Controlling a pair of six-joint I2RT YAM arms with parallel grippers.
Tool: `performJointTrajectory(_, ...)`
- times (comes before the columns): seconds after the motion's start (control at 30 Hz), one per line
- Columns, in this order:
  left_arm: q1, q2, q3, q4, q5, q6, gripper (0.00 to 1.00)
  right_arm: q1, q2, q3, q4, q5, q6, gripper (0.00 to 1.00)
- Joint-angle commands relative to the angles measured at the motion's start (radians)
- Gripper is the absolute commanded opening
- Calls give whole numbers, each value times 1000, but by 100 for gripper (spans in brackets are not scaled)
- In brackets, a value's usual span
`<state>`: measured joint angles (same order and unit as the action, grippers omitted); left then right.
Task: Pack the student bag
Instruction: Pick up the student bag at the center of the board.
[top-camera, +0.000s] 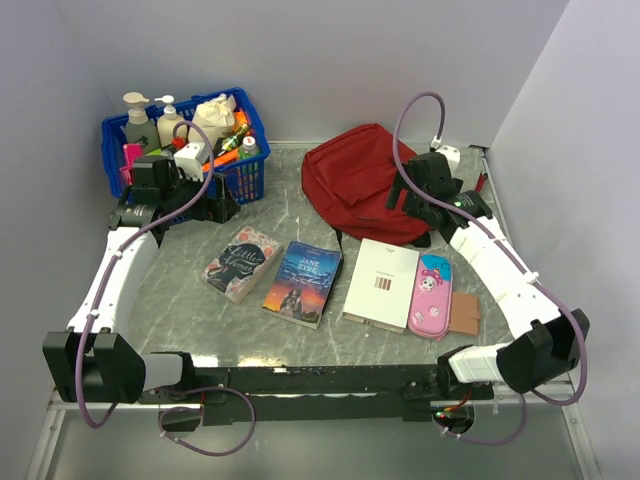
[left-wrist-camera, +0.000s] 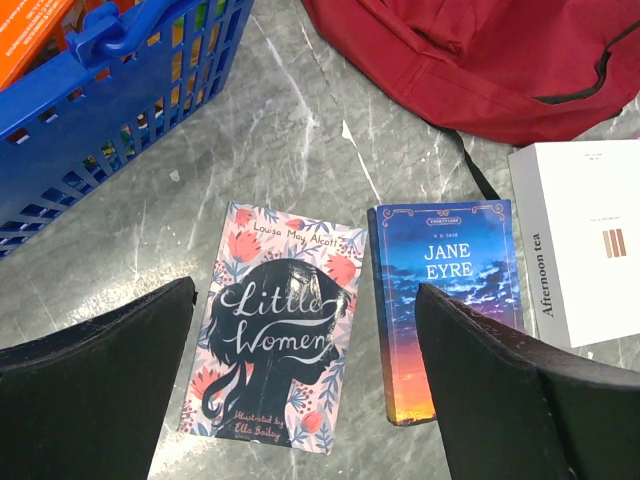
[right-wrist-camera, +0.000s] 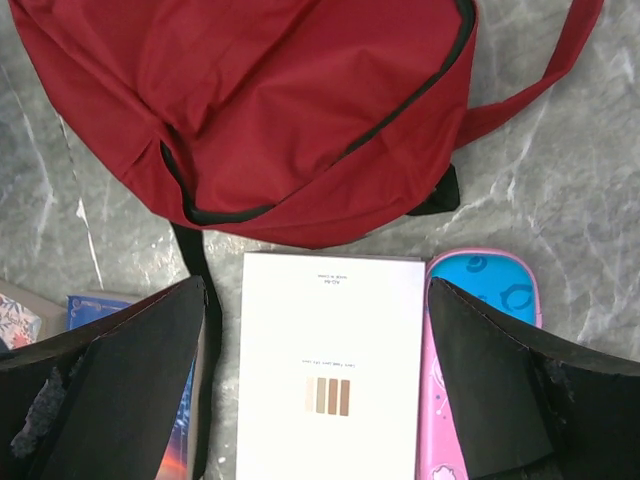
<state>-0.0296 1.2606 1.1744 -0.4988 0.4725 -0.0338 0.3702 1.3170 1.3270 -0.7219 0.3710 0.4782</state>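
Far left, back corner: blue basket (top-camera: 252, 172), packed full. There are two pump bottles (top-camera: 137, 118), a cream lump (top-camera: 215, 113), and orange and pink bits, too jumbled to name. L gripper (left-wrist-camera: 305, 295) hangs right in front of the basket, fingers spread wide, nothing between them. Its cam looks down on two books lying flat on the grey marble table (top-camera: 180, 300): "Little Women" (top-camera: 241, 262), then "Jane Eyre" (top-camera: 303, 282) just beside it, covers up. Moving right, at the back centre, is the student bag (top-camera: 355, 180), dark red, slumped flat on the table, black zip lines showing. Can't tell if the zip's open or what's inside. In front of it is a white box (top-camera: 381, 284) marked "Afternoon tea", w/ a pink-and-blue pencil case (top-camera: 433, 294) touching its right side and a brown card piece (top-camera: 467, 315) lying beside the case, on its right. R gripper (right-wrist-camera: 315, 290) hovers over the bag's near edge, above the box, also wide apart and empty.
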Motion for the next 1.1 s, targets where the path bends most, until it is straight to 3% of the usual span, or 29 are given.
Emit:
performJointTrajectory(0.0, -1, -10, 25, -1, 2, 9, 96, -1, 71, 5, -7, -38, 42, 100)
performJointTrajectory(0.23, -1, -15, 18, -4, 6, 23, 96, 15, 139, -101, 142, -167, 120, 100)
performJointTrajectory(0.47, -1, -24, 7, -3, 6, 23, 96, 15, 350, 43, 118, -146, 198, 99)
performJointTrajectory(0.8, -1, -35, -16, -6, 6, 60, 96, 7, 513, 124, 128, -76, 289, 94)
performJointTrajectory(0.9, -1, -38, -30, -6, -8, 72, 96, 9, 528, 126, 147, -90, 295, 86)
performJointTrajectory(0.97, -1, -41, -35, -3, -14, 77, 96, 7, 534, 123, 151, -98, 296, 74)
performJointTrajectory(1.0, -1, -44, -35, -3, -15, 78, 96, 9, 536, 123, 154, -93, 296, 61)
performJointTrajectory(1.07, -1, -47, -35, -6, -11, 78, 96, 7, 544, 135, 144, -78, 298, 48)
